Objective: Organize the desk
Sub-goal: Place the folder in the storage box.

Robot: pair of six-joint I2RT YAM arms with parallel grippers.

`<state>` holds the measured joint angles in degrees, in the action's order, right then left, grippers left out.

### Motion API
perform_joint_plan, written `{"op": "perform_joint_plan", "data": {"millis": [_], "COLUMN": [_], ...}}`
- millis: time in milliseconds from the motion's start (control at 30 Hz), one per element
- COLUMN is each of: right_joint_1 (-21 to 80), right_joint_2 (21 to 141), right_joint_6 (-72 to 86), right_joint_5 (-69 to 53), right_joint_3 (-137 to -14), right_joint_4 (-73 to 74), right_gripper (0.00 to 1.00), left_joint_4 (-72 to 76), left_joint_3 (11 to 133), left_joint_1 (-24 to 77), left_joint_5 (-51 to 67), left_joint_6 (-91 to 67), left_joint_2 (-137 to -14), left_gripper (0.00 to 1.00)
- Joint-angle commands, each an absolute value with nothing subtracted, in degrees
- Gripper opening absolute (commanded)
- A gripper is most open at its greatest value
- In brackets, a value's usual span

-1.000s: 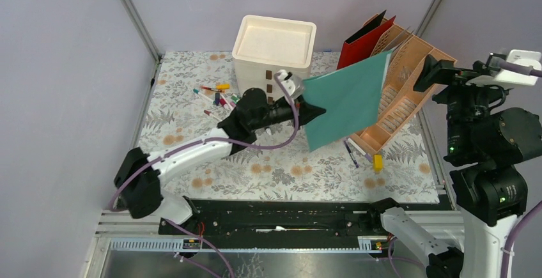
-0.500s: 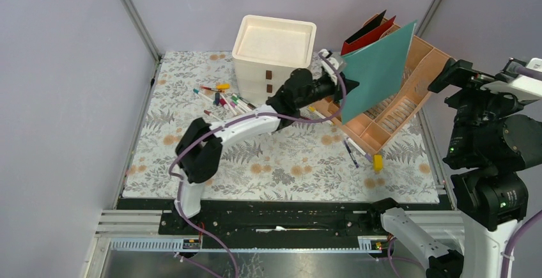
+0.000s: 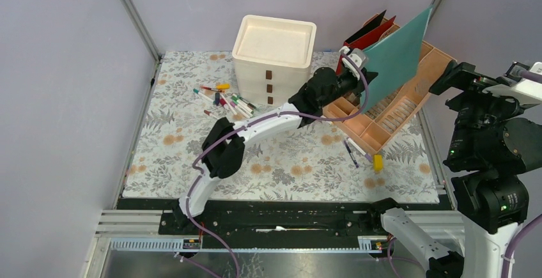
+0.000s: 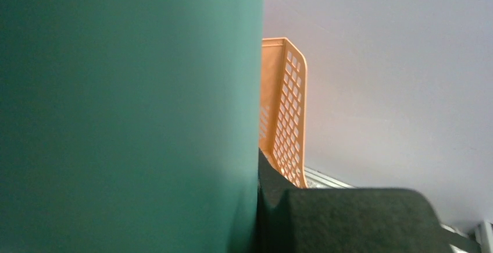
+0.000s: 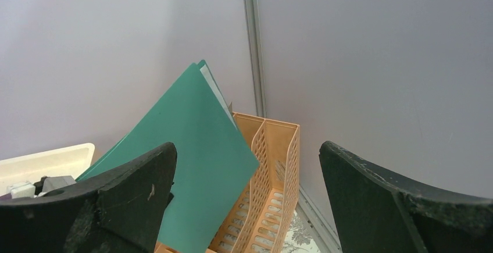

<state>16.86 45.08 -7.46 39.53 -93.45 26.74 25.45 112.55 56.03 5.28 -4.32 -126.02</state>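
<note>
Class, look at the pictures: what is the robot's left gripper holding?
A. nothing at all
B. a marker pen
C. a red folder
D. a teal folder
D: the left gripper is shut on the edge of the teal folder, holding it raised over the orange desk organiser.

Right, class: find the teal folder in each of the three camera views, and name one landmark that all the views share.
Top external: teal folder at upper right, tilted at the rack, gripped by the left claw.
Left wrist: it fills the left half.
Right wrist: centre-left, leaning.
Shared landmark: the orange mesh rack.
</note>
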Motion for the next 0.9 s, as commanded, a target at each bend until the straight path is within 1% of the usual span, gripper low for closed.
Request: {"op": "perform_joint_plan", "data": {"millis": [0, 100, 200, 367, 467, 700, 867], "right_joint_1": [16.61, 16.61, 16.59, 16.61, 16.61, 16.61, 16.52], "right_joint_2": [44.95, 44.58, 44.38, 44.38, 44.51, 44.76, 44.81], "right_joint_6": [-6.25, -6.34, -6.3, -6.04, -5.81, -5.55, -5.43], "right_joint_5": [40.13, 40.3, 40.08, 39.65, 39.26, 38.81, 38.55], "right_joint_3": [-93.21, -92.95, -92.46, -91.53, -91.33, -91.32, -91.14], "right_joint_4": [25.92, 26.05, 26.15, 26.1, 26.1, 26.1, 26.1], "right_gripper": [1.0, 1.0, 1.0, 1.0, 1.0, 1.0, 1.0], "left_joint_4": [30.02, 33.3, 38.46, 47.9, 52.3, 56.01, 53.55], "left_joint_3": [120.75, 118.16, 111.95, 99.0, 94.0, 90.81, 94.84], "left_joint_1": [56.99, 57.63, 57.63, 57.75, 57.74, 57.74, 57.74], "left_joint_5": [0.51, -3.03, -3.05, -1.92, -1.86, -1.58, -0.91], "left_joint_6": [-1.67, -0.44, -0.44, -0.44, -0.99, -2.7, -3.13], "left_joint_2": [-129.41, -128.68, -125.47, -116.63, -113.26, -111.29, -114.35], "left_gripper": [0.0, 0.0, 0.0, 0.0, 0.0, 0.0, 0.0]}}
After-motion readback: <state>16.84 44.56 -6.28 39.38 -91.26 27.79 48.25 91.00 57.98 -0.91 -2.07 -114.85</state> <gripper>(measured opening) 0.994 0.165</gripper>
